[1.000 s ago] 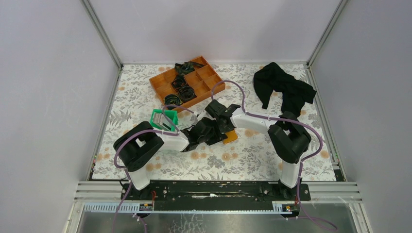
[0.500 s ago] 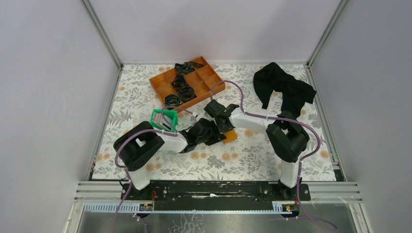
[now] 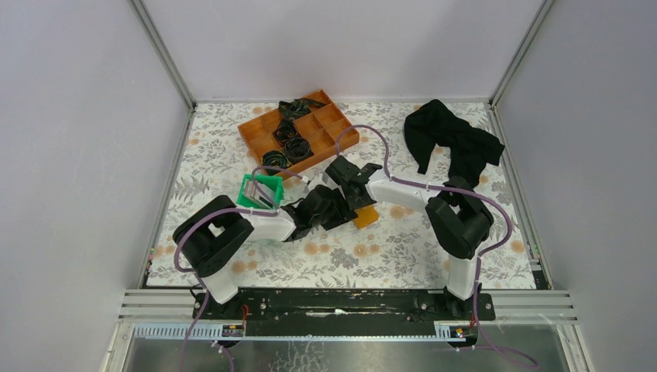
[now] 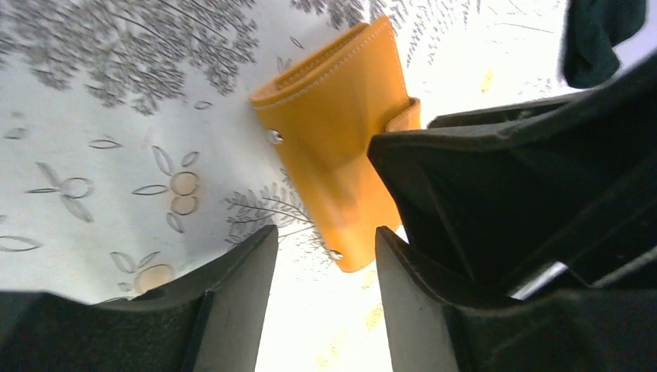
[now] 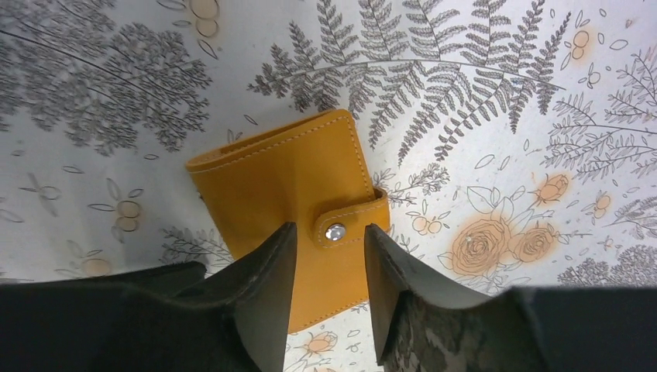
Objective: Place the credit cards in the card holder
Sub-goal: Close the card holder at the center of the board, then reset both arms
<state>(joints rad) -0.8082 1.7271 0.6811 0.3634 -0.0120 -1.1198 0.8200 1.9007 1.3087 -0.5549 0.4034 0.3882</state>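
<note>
Floral bench point(image 5: 503, 93) carries the card holder point(image 5: 287, 186), lying flat and snapped shut beneath right claw point(image 5: 331, 232) and left claw point(image 4: 325, 231), both parted, empty. Likely light, stiff, slick: pinch its tab edge.

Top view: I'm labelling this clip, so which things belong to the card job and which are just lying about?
Job: card holder, snapped shut on the table; left gripper and right gripper, both open near it. No cards visible.
Lying about: orange tray with black coils, green bin, black cloth.
</note>
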